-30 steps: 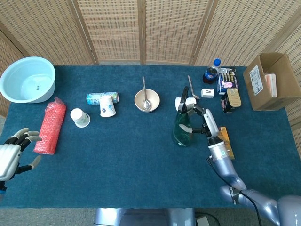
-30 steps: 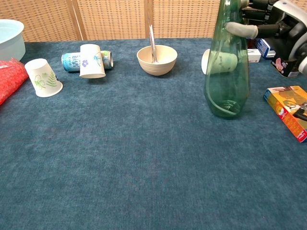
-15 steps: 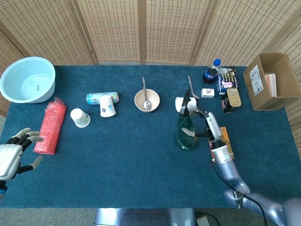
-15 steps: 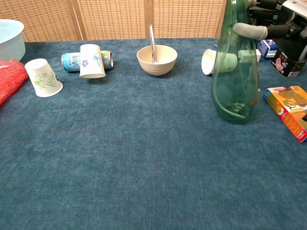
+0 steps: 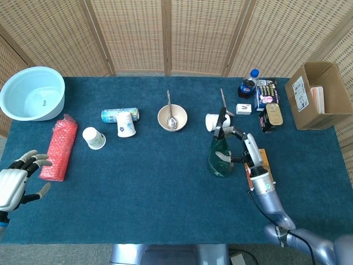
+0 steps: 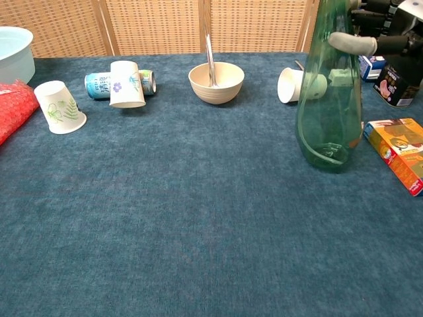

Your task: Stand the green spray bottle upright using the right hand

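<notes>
On blue table (image 5: 154, 182), w/ wicker screen (image 5: 165, 33) behind: largest items first. Cardboard box (image 5: 317, 95) at far right edge, open top. Pale blue basin (image 5: 32, 93) at far left corner. Red bubble-wrap roll (image 5: 58, 147) lies just below basin, near left hand.

Green spray bottle (image 6: 329, 99) stands upright, right of centre, base on cloth; trigger head at top per head view. Right hand (image 5: 246, 152) is immediately to bottle's right, fingers (image 6: 352, 43) wrapped onto upper body, thumb on near side — holding it. Left hand (image 5: 15, 179) at left table edge, fingers spread, holds nothing, well apart from bottle.

Orange box (image 6: 400, 150) flat on table just right of bottle, partly under right forearm in head view. Beige bowl (image 6: 216, 82) w/ spoon (image 5: 171, 113) centre-rear. Drink can (image 5: 113, 114) on its side, touching inverted paper cup (image 6: 126, 84); second cup (image 6: 59, 106) tilted, to its left; third cup (image 6: 295, 84) on its side just behind bottle. Small cluster rear right: cola bottle (image 5: 248, 84), packets, dark tin (image 5: 272, 117) — labels too small to read.
</notes>
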Controlling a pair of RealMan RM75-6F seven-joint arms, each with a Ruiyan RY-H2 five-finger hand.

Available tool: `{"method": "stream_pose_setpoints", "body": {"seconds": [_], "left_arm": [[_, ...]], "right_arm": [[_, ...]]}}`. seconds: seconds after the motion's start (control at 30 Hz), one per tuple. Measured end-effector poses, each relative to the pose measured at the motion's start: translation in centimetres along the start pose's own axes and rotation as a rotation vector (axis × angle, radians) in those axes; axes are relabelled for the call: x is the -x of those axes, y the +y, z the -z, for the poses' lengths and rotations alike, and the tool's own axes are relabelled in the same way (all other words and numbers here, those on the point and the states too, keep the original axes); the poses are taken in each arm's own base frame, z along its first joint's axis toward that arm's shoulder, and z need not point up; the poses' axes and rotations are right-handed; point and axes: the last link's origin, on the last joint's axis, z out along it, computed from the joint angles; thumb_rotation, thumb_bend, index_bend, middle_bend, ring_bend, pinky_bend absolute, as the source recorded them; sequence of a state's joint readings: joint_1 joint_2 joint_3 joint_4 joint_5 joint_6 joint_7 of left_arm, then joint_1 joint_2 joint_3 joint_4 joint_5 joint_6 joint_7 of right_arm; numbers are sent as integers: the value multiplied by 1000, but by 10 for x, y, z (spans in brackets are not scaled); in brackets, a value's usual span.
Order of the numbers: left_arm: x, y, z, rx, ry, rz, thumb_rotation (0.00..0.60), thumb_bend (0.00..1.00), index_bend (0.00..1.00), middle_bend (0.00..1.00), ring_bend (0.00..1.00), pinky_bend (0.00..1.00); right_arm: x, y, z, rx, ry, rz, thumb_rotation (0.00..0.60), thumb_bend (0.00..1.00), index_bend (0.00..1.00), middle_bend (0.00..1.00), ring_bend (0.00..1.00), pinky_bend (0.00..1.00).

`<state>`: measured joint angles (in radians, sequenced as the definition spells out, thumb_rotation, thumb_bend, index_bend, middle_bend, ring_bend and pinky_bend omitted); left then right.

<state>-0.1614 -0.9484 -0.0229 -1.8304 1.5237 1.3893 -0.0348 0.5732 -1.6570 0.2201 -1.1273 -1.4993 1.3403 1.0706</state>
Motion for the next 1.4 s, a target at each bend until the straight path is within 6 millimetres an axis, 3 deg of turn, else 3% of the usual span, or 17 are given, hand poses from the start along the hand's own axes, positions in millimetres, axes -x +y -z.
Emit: {"method": "stream_pose_setpoints", "body": {"seconds": [0.53, 1.4], "left_arm": [[0, 1, 0, 5, -3, 2, 600, 366, 321, 270, 156, 248], [3, 4, -2, 27, -12, 7, 600, 365, 322, 269, 154, 246]], "right_arm": [[-1, 2, 3, 6, -34, 22, 600, 261, 441, 427, 256, 290], [-11, -6, 17, -4, -39, 59, 600, 261, 413, 414, 236, 261]]}}
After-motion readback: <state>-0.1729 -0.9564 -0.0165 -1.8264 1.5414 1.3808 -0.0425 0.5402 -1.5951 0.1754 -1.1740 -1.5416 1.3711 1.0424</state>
